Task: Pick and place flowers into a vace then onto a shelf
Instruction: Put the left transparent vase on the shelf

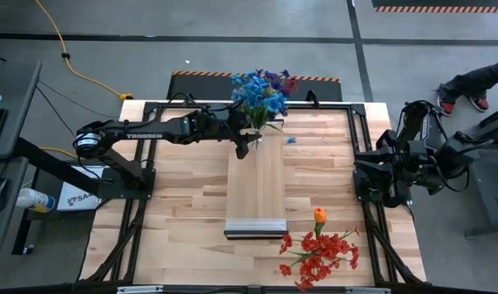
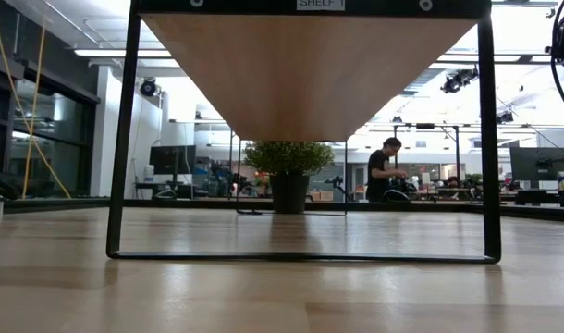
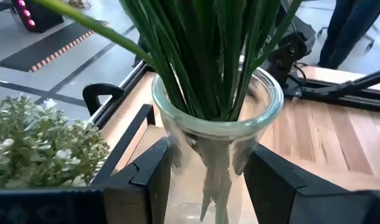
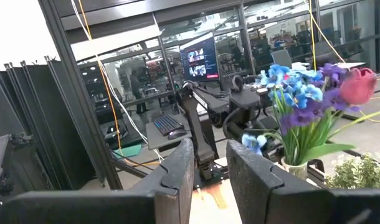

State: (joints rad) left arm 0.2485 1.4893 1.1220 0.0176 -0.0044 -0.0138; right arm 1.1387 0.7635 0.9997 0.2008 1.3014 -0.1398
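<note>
the left gripper (image 1: 242, 137) is reaching in from the left side of the table, arm stretched nearly flat, and is standing at the far end of the shelf (image 1: 255, 184). its fingers (image 3: 154, 177) are sitting on either side of the glass vase (image 3: 220, 134), pressed against the wall well below the rim, so the jaws are gripping the vase at middling width. the vase is holding a dense bundle of green stems (image 3: 202, 56), and the blue and purple blooms of the flowers (image 1: 261, 88) are spreading above it (a dark red bloom shows in the right wrist view). whether the base is resting on the board or hanging just over it, i cannot tell.

handling judgement: smooth glass, likely slippery and breakable, top-heavy with the tall bouquet. the low grip on the body is looking sound; squeezing harder is risking a crack, and tilting is risking a topple. the stems themselves are looking light and springy.

further right, a second bunch of red flowers (image 1: 318, 253) and one orange bloom (image 1: 319, 215) are lying loose on the tabletop (image 1: 184, 212) near the front right corner, just beside the shelf's pale metal end.

the right gripper (image 4: 209, 165) is waiting folded back at the table's right edge, jaws narrow with a visible gap and holding nothing.
</note>
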